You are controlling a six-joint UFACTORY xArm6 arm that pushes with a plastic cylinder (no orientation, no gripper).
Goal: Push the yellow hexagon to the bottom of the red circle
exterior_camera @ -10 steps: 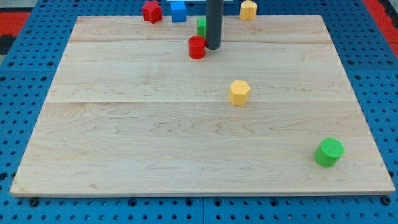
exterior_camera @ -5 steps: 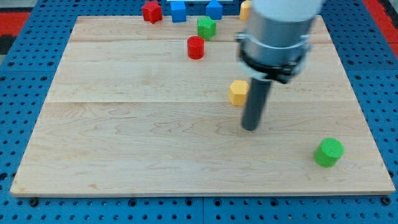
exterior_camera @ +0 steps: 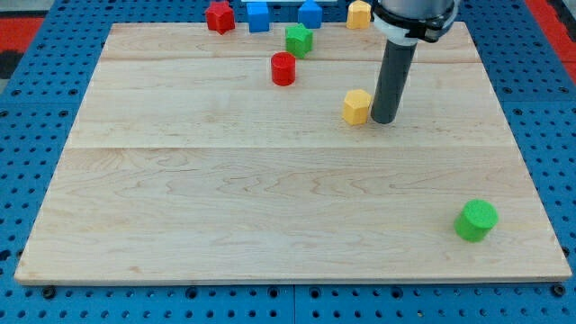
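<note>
The yellow hexagon [exterior_camera: 356,106] lies on the wooden board [exterior_camera: 225,207], right of centre in the upper half. My tip [exterior_camera: 383,120] stands right against its right side, touching or nearly so. The red circle [exterior_camera: 283,68] stands up and to the left of the hexagon, a clear gap apart.
Along the view's top edge sit a red block [exterior_camera: 219,16], two blue blocks [exterior_camera: 258,14] [exterior_camera: 310,13], a green block [exterior_camera: 299,39] and a second yellow block [exterior_camera: 359,13]. A green cylinder [exterior_camera: 475,220] stands near the bottom right corner.
My tip went from beside the red circle down past the hexagon, then back up to its right side. The hexagon has shifted up and slightly right.
</note>
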